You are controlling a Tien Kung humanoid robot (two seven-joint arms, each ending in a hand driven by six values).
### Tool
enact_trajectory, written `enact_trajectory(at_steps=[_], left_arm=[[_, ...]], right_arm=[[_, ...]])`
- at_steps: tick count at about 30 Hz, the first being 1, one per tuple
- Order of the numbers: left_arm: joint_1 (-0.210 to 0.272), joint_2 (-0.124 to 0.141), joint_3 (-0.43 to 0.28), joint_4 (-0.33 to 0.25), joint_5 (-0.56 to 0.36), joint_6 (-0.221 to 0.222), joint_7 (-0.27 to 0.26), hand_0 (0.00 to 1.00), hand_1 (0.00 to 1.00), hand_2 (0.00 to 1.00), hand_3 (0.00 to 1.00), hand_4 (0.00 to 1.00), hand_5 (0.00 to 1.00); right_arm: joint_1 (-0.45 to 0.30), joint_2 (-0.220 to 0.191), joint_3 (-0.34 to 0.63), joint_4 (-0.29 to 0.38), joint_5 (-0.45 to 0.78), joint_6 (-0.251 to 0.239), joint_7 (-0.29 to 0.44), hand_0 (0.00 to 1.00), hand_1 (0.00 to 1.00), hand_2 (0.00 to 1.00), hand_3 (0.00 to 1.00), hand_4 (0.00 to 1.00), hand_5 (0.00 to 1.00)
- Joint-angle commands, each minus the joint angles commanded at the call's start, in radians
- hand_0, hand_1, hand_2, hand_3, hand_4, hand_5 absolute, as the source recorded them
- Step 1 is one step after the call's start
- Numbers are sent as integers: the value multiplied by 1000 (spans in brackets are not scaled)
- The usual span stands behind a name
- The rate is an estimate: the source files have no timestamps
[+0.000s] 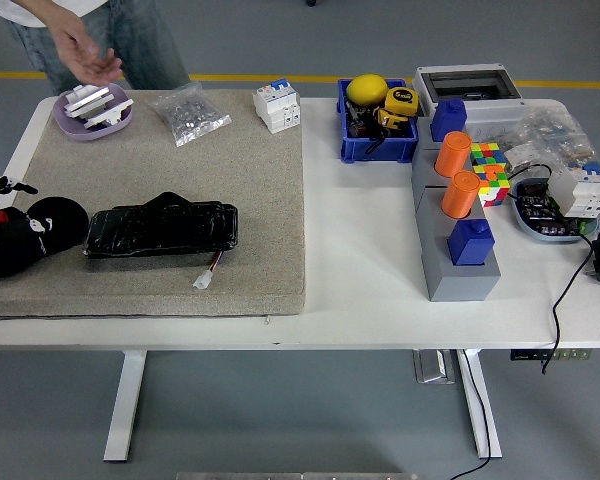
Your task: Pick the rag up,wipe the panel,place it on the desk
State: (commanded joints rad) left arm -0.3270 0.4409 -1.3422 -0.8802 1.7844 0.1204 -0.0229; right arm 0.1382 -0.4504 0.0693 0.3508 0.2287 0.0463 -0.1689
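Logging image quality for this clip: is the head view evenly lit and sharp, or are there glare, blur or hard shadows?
Head view: lighting even and soft, with only faint shadows under objects; the black panel shows shiny highlights on its wrapped surface; the white table is bright but not blown out; the person's hand at the top looks slightly motion-blurred; the black object beside the left hand is dark, with little detail.

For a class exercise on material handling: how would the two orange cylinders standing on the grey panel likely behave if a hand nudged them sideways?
The orange cylinders stand upright on the grey panel, taller than wide, so they may tip. Once down, their round sides would probably roll. They look rigid, unlikely to flex.
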Motion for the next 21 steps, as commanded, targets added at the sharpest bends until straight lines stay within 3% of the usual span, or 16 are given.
enact_trajectory(at_steps=[6,7,18,19,21], left_arm=[[-5,-1,10,10,7,-33,24,817,868,835,723,969,347],[-6,-1,13,12,11,-39,32,791,874,898,855,974,349],[-14,-5,40,36,5,-15,44,745,859,893,860,974,346],[-14,-5,44,39,4,-12,45,621,781,862,840,972,343],[-14,-5,48,42,1,-9,45,621,781,862,840,972,343]], right_arm=[[2,1,3,1,-4,-1,0,778,662,707,666,998,519],[2,1,6,1,-7,-1,0,778,662,708,665,998,520],[0,1,9,2,-10,-2,1,778,662,707,663,998,519],[0,1,10,1,-10,-3,1,778,662,707,664,998,518],[0,0,11,1,-9,-4,2,778,662,707,664,998,518]])
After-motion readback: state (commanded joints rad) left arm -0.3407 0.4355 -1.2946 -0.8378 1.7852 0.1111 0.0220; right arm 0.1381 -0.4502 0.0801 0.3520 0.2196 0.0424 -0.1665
